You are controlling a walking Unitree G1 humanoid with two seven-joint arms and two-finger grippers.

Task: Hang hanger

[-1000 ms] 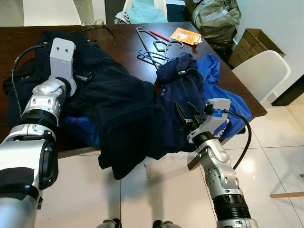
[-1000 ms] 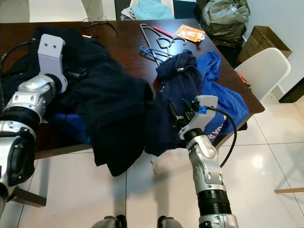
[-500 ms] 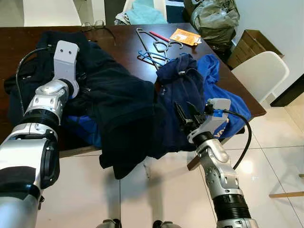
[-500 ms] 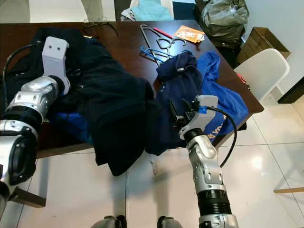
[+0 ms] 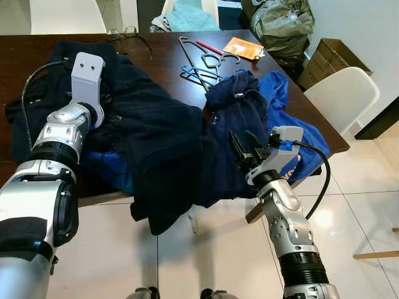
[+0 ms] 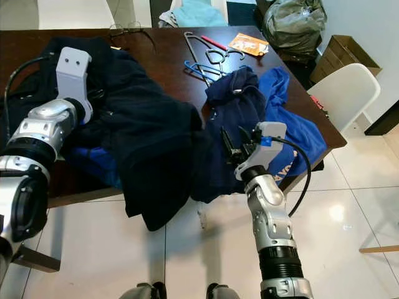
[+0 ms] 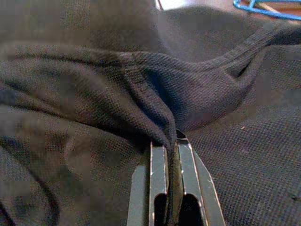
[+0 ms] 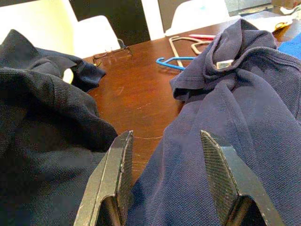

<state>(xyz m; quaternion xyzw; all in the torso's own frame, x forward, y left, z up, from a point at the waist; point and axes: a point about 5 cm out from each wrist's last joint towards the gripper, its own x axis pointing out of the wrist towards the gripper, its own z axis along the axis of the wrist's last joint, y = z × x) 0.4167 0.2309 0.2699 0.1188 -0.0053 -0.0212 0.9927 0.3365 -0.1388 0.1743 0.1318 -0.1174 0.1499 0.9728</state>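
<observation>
My right gripper (image 5: 244, 149) has barely shifted over the last second, fingers spread wide above the navy polo (image 8: 244, 108). My left gripper (image 7: 170, 155) stays pinched, fingers narrow, on a fold of the black garment (image 5: 149, 134), having crept slightly inward. Farther back, the hangers (image 5: 202, 65) lie untouched on the tabletop (image 5: 159, 53), probably three; hanging hasn't begun.

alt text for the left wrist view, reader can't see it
The left gripper is shut on a raised fold of the black shirt, whose dark knit cloth spreads all around it. A blue hanger shows past the shirt on the brown table.
</observation>
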